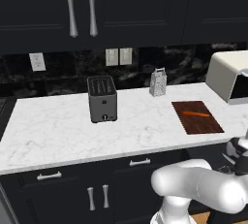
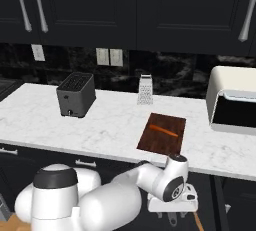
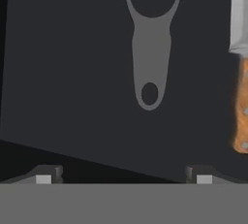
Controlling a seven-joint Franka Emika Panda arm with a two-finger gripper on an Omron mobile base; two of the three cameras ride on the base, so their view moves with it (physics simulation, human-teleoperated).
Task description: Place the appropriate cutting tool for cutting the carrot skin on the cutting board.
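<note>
On the white marble counter (image 1: 58, 131), a dark reddish-brown cutting board (image 1: 203, 123) toward the right, with the thin orange carrot (image 1: 196, 114) lying across it; farther left a toaster (image 1: 102, 99), and a box grater (image 1: 158, 82) near the back wall. Below counter level, gripper (image 3: 123, 174) with jaws spread wide apart, gripping nothing. Beyond the fingertips (image 3: 44, 175), on a dark surface, a grey peeler (image 3: 150, 48), with a wooden-handled knife (image 3: 240, 68) just to its right.

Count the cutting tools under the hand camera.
2: a grey peeler lies ahead of the open gripper, and a wooden-handled knife lies at the right edge, partly cut off. More may lie outside the picture.
</note>
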